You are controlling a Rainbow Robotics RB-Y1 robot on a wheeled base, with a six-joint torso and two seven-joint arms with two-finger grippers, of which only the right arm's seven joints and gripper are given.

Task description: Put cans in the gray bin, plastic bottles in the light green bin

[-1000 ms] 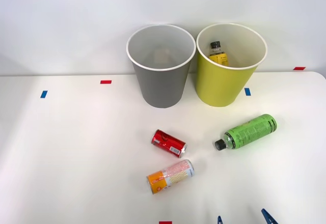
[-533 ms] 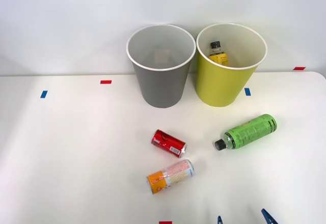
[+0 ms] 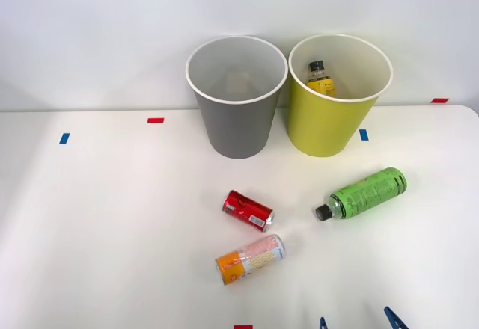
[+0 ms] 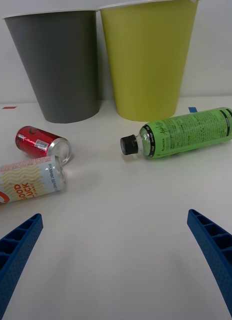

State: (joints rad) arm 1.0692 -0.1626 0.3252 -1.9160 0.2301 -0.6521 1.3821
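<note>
The gray bin (image 3: 236,97) (image 4: 61,65) and the light green bin (image 3: 338,97) (image 4: 146,60) stand side by side at the table's back. A yellow-label bottle (image 3: 320,77) stands inside the light green bin. On the table lie a bright green bottle (image 3: 362,193) (image 4: 183,132), a red can (image 3: 248,210) (image 4: 42,143) and an orange and pink can (image 3: 251,259) (image 4: 27,181). My right gripper (image 3: 358,320) (image 4: 116,270) is open at the table's near edge, in front of the green bottle, with nothing between its fingers.
Small red and blue tape marks (image 3: 155,120) dot the white table (image 3: 112,232). A white wall rises behind the bins.
</note>
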